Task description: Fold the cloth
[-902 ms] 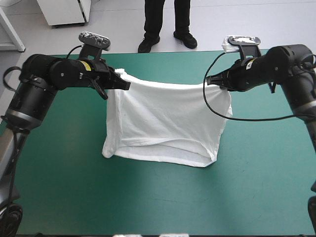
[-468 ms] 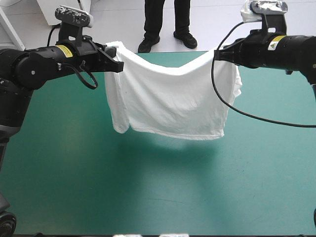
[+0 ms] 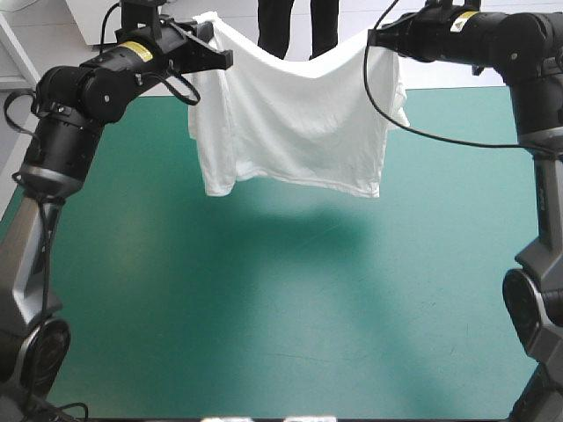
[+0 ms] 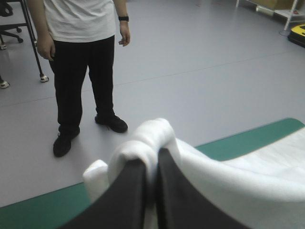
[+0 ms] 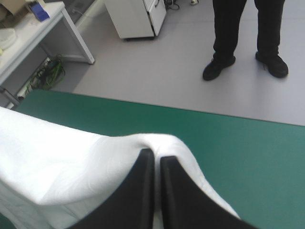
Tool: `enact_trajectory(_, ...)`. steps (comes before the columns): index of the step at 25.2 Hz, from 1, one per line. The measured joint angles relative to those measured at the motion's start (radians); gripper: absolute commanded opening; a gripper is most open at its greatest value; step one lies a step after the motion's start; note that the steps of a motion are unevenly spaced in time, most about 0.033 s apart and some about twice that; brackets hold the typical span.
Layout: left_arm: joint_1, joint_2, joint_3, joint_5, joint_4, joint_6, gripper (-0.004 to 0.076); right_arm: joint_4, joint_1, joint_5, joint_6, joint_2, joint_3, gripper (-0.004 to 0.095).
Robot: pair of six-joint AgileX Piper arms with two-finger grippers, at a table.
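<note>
Here, in the high view, the white short-sleeved cotton T-shirt (image 3: 295,123) hangs in the air over the far half of the table with the teal-green cover (image 3: 264,308). Its lower hem swings clear of the surface and its shadow falls on the cover beneath. It is strung between the 2 arms by its upper edge, which sags in the middle. The left gripper with 2 broad black fin-shaped fingers (image 3: 218,60) clamps 1 upper corner, and the matching right gripper (image 3: 375,39) clamps the other.

In the left wrist view, the left gripper (image 4: 151,155) has its fingers pressed all but together, with a thick roll of white fabric bunched over and between the tips. The T-shirt (image 4: 238,183) runs off toward the other arm, and a strip of the table (image 4: 248,140) shows beyond it.

In the right wrist view, the right gripper (image 5: 155,155) is likewise nearly closed on a thinner fold. The T-shirt (image 5: 62,162) slopes away toward the left arm, above the table (image 5: 248,157).

The step in hand looks like lifting and shaking out, so the cloth hangs straight before it is laid down. I cannot tell whether any fold is made yet. The next move probably calls for lowering both arms level and together with the upper edge kept taut. That way the hem lands first and the rest can be drawn flat. The bulky roll in the left grip seems the likelier to slip.
</note>
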Motion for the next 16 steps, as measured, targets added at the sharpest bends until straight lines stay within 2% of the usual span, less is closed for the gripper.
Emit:
enact_trajectory(3, 0.035, 0.098, -0.124, -0.004, -0.034, 0.003, -0.0010, 0.089, -0.059, -0.018, -0.037, 0.090, -0.094, -0.0017)
enact_trajectory(6, 0.051, 0.182, -0.241, 0.015, -0.088, 0.048, -0.0010, 0.110, -0.091, -0.013, -0.058, 0.139, -0.120, -0.0017)
enact_trajectory(8, 0.055, 0.248, -0.299, 0.068, -0.127, 0.071, -0.0010, 0.102, -0.101, 0.020, -0.068, 0.164, -0.105, -0.0017)
enact_trajectory(12, 0.057, 0.319, -0.263, 0.232, -0.163, 0.078, -0.0010, 0.099, -0.103, 0.090, -0.093, 0.180, 0.005, -0.0016)
enact_trajectory(16, 0.057, 0.320, -0.114, 0.354, -0.186, 0.081, -0.0010, 0.099, -0.104, 0.135, -0.111, 0.177, 0.190, -0.0015)
